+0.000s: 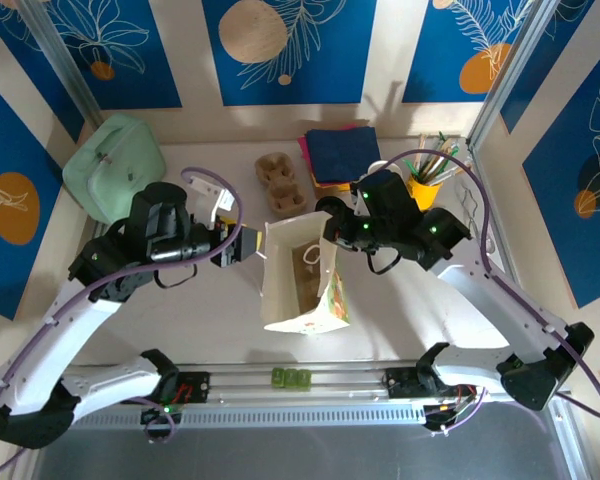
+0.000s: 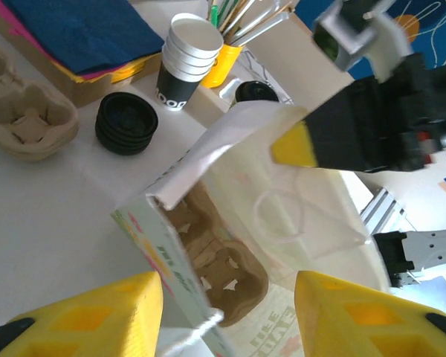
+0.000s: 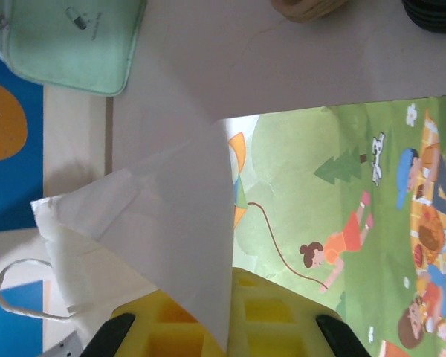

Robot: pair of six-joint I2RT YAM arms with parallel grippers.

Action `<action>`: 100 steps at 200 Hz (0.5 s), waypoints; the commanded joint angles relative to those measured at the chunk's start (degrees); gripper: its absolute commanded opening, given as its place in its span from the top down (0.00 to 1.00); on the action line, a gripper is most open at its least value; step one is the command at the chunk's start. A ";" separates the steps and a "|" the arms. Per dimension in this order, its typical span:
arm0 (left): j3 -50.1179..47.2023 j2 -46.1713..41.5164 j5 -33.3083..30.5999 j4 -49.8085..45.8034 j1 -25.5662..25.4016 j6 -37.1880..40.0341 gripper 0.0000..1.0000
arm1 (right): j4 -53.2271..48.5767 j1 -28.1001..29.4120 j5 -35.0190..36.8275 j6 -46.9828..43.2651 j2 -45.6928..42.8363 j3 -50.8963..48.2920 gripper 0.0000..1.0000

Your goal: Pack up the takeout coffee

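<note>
The takeout coffee cups [image 2: 187, 56], white and ribbed with dark bases, stand stacked at the back next to black lids [image 2: 126, 121]. An open paper bag [image 1: 298, 285] stands mid-table with a brown cup carrier [image 2: 224, 269] inside it. My left gripper [image 2: 227, 320] is open, and its yellow fingers [image 2: 97, 316] are just outside the bag's near left wall. On the opposite side, my right gripper [image 3: 232, 301] is shut on the bag's white upper edge [image 3: 186, 223] and holds the mouth open. From above, the left gripper [image 1: 248, 243] and the right gripper [image 1: 331, 228] flank the bag.
A second cardboard carrier [image 1: 280, 182] sits behind the bag. Blue and pink napkins [image 1: 340, 152] lie at the back, with a yellow pot of utensils [image 1: 424, 186] to their right. A mint green pouch [image 1: 115, 165] lies at the back left.
</note>
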 commanded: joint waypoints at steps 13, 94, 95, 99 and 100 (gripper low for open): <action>7.28 3.05 -5.82 -4.06 -5.79 -1.45 0.50 | 1.89 -0.83 -1.42 4.28 0.23 0.25 1.00; 11.47 18.76 -5.87 -5.77 -16.54 -14.43 0.67 | 0.99 -1.63 0.33 4.56 -0.44 -0.84 1.00; 11.48 18.93 -5.95 -5.96 -16.60 -14.49 0.67 | 0.98 -1.65 0.33 4.58 -0.45 -0.83 1.00; 11.57 19.63 -6.73 -6.54 -16.66 -14.54 0.68 | 0.96 -1.68 0.46 4.58 -0.46 -0.95 1.00; 11.61 19.76 -6.95 -6.78 -16.66 -14.59 0.68 | 0.92 -1.67 0.48 4.55 -0.46 -1.01 1.00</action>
